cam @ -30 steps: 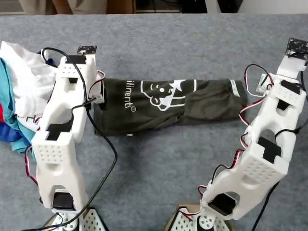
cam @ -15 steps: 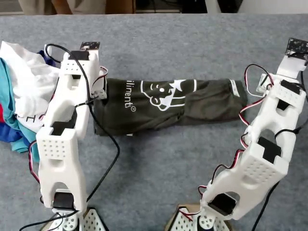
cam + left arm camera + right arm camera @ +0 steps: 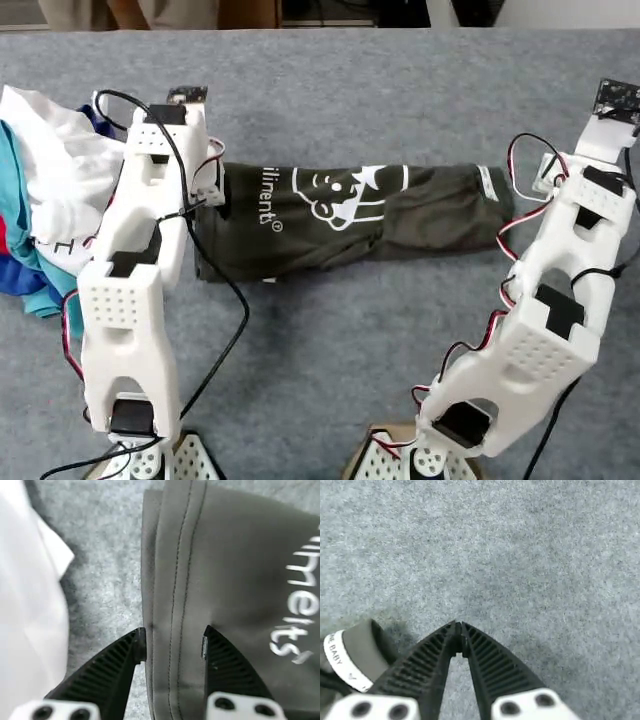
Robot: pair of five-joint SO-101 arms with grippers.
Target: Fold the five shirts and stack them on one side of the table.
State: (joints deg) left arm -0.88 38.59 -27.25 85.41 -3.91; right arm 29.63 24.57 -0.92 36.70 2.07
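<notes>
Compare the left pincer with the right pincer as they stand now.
The left pincer is open; the right pincer is shut, tips together. The left pincer straddles the stitched edge of the dark shirt; the right pincer holds nothing. The left one is over fabric, the right one over bare grey table beside the shirt's other end. Both have black ribbed fingers.

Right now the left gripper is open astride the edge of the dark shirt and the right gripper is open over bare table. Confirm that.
Not quite: the right gripper is shut over the table, as the right wrist view shows. The left gripper is open astride the edge of the dark shirt.
</notes>
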